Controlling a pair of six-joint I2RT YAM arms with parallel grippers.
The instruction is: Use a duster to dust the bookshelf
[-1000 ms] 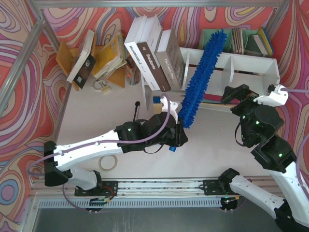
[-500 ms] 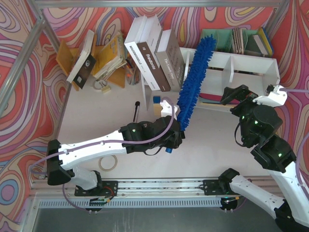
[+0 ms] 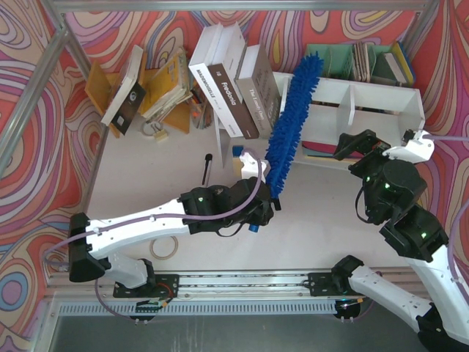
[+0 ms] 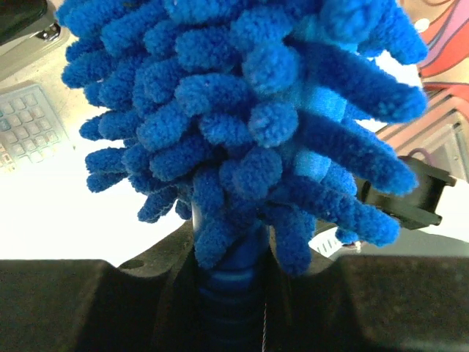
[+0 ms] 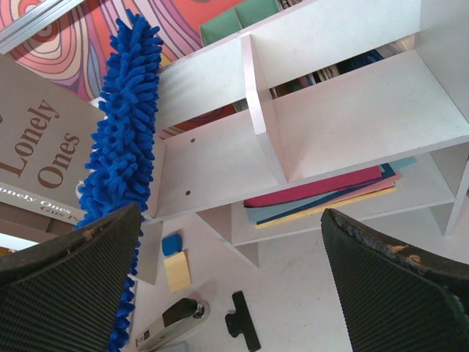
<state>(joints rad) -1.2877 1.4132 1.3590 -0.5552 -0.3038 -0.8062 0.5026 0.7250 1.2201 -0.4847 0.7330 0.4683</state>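
L pincer clenched on the duster handle. L wrist cam confirms: handle stub sits between the fingers, and the blue noodle head fills most of that view. I see the duster tilted, handle well above the tabletop, head running up and away to the R. Its tip is up at the L end of the bookshelf, near the top edge.

From R wrist cam the duster stands along the L side of the bookshelf, in front of a grey book cover. Can't tell if the bristles actually touch the shelf wall or just overlap it in view.

The shelf is upright, its centre divider visible. Flat coloured sheets are stacked under it between the legs.

R pincer released: the fingers are spread wide and hold nothing. It's pointed at the R compartment front, apart from the shelf.

Other bits:
- Leaning books just L of the duster head.
- Teal organiser behind the shelf.
- Orange rack far L.
- Tape roll near the L arm.
- Stapler, yellow pad and small blue block on the tabletop below the shelf's L end.
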